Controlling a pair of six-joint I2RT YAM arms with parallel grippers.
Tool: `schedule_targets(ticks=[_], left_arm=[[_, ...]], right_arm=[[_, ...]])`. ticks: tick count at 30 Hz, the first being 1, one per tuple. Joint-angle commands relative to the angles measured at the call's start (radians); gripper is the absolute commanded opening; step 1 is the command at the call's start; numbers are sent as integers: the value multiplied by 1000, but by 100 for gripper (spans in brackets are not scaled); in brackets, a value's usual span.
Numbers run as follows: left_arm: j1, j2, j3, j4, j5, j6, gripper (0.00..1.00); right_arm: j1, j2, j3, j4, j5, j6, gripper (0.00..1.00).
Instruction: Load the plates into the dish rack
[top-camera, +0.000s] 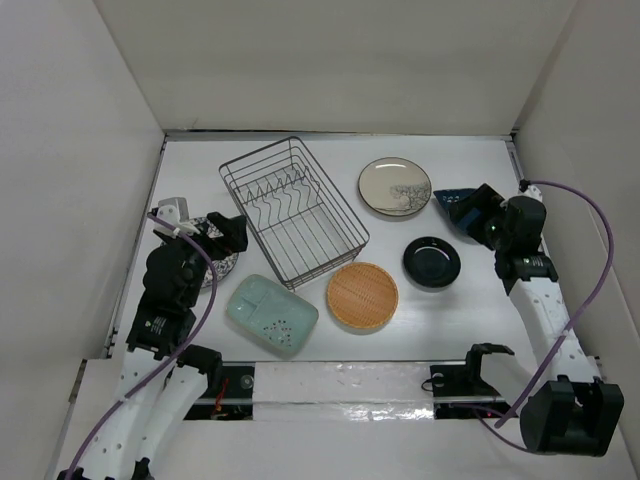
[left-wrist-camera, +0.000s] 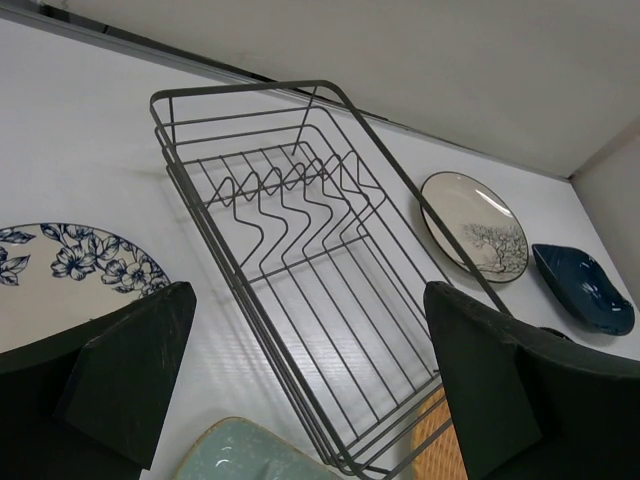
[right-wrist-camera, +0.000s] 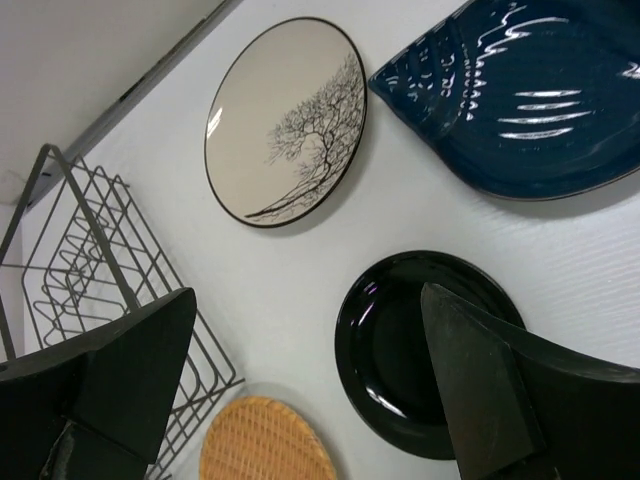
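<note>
Both claws are spread wide with nothing in them. The left claw (top-camera: 228, 235) hangs high at the left of the desk (top-camera: 470, 330), by the white-and-blue floral plate (left-wrist-camera: 70, 265). I judge that plate the natural first pick, since it lies on that arm's side. The right claw (right-wrist-camera: 310, 390) hovers above the dark-blue leaf dish (right-wrist-camera: 520, 100), with the black plate and the beige plate (right-wrist-camera: 290, 120) close by.

The dish rack (top-camera: 292, 210) sits at a slant left of centre with nothing in it. Its prongs (left-wrist-camera: 290, 200) stand upright (made to hold plates on edge). The orange plate (top-camera: 362, 296) and the mint plate (top-camera: 271, 313) lie near its front end. All six lie flat and apart from one another, which I reckon leaves each rim free for a finger to slip under.
</note>
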Motion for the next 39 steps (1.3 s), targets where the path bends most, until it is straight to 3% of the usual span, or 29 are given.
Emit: schedule_targets(ticks=[1, 4, 6, 7, 9, 10, 11, 13, 17, 18, 21, 23, 25, 27, 32, 39], left_arm=[[-3, 8, 4, 28, 39, 27, 99], [-3, 5, 2, 33, 79, 31, 99], [-3, -4, 4, 36, 102, 45, 99], [-3, -7, 2, 35, 102, 50, 99], [-3, -13, 2, 33, 135, 62, 99], [-3, -16, 2, 33, 142, 70, 99], [-3, -18, 1, 35, 147, 71, 99], [-3, -22, -2, 39, 168, 80, 89], [-3, -29, -6, 42, 187, 91, 10], [-3, -27, -4, 39, 187, 91, 0], [-3, -22, -7, 44, 205, 96, 0], [-3, -13, -7, 44, 208, 96, 1], [-3, -7, -10, 48, 225, 96, 16], [-3, 2, -9, 48, 230, 99, 32], [-3, 21, -10, 48, 244, 105, 52], [-3, 37, -10, 51, 247, 109, 58]], right_arm=[[39, -6, 55, 12, 32, 12, 100], [55, 7, 75, 20, 38, 10, 95], [64, 17, 75, 40, 28, 6, 83], [64, 18, 64, 60, 26, 7, 60], [64, 15, 52, 81, 32, 23, 30], [64, 12, 41, 98, 43, 27, 5], [64, 11, 23, 130, 52, 39, 0], [53, 17, 15, 158, 64, 43, 0], [53, 111, 47, 176, 92, -16, 0], [53, 142, 71, 175, 75, -42, 0], [53, 263, 93, 188, 9, -39, 0], [67, 326, 73, 260, 21, -25, 17], [76, 372, 58, 305, 0, -2, 49], [91, 450, 56, 369, 1, 38, 59], [127, 628, 78, 516, 1, 133, 62], [147, 862, 131, 667, 26, 305, 62]])
